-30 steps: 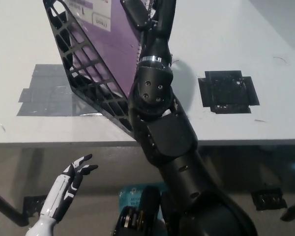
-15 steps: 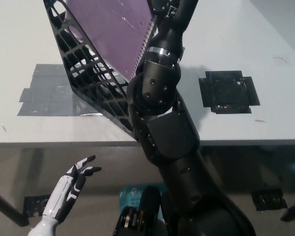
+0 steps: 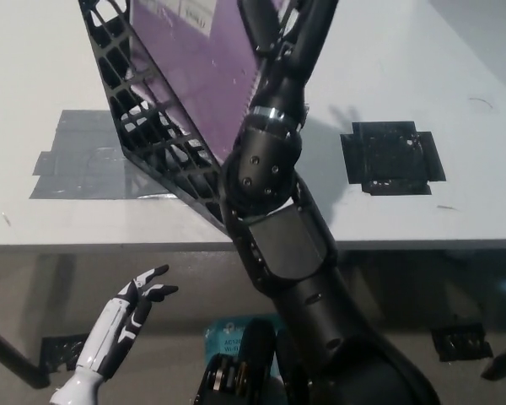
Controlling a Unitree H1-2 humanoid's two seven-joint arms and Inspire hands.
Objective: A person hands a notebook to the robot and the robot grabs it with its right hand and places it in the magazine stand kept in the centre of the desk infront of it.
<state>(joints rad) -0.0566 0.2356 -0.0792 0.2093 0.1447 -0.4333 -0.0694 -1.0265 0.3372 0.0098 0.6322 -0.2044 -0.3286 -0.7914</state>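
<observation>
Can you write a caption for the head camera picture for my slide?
Black right hand lowers purple spiral notebook into black lattice magazine stand.

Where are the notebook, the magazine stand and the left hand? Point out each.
notebook [image 3: 194, 67], head view, on its purple cover.
magazine stand [image 3: 143, 135], head view, on its black lattice side wall.
left hand [image 3: 139, 299], head view, on its palm.

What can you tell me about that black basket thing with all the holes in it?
The magazine stand is black and looks like plastic, with walls made of an open grid of bars. It stands on the white desk, partly over a grey taped patch, and runs slanting toward the desk's front edge. A purple notebook with a white label sits inside it, showing through the grid. The black right arm crosses its near end; the top is cut off by the picture's edge.
</observation>
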